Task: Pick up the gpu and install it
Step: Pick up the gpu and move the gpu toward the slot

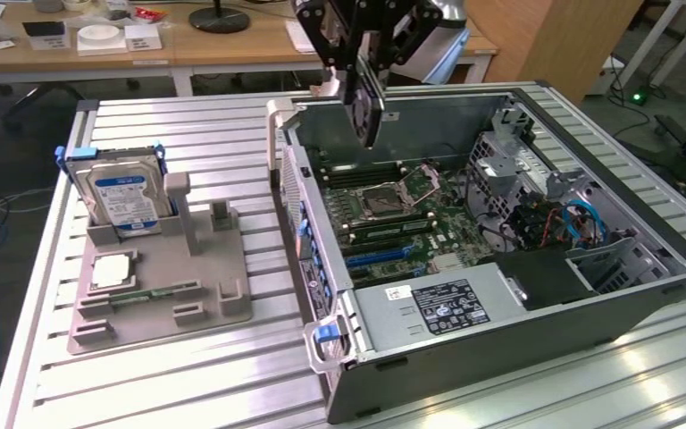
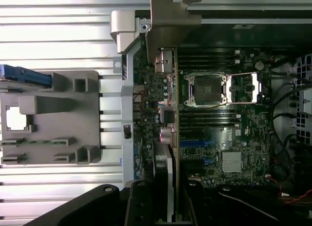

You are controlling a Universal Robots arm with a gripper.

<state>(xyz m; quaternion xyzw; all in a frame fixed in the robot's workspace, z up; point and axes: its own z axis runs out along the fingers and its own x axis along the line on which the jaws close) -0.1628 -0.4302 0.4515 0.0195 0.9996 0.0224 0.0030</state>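
Holding the gpu (image 1: 371, 116) upright, my tool (image 1: 363, 71) pinching its top edge, above the open computer case (image 1: 534, 335), motherboard (image 1: 391, 223) below, hard drive (image 1: 129, 201) aside on the bench (image 1: 176, 380).

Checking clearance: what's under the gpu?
The motherboard inside the open case, with CPU socket and blue slots beside. The strip directly beneath the gpu is hidden by it.

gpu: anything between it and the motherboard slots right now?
Nothing visible. The hand holds the gpu upright above the open case. Below it lies the bare motherboard, and the blue slots look unobstructed, with no cables across them.
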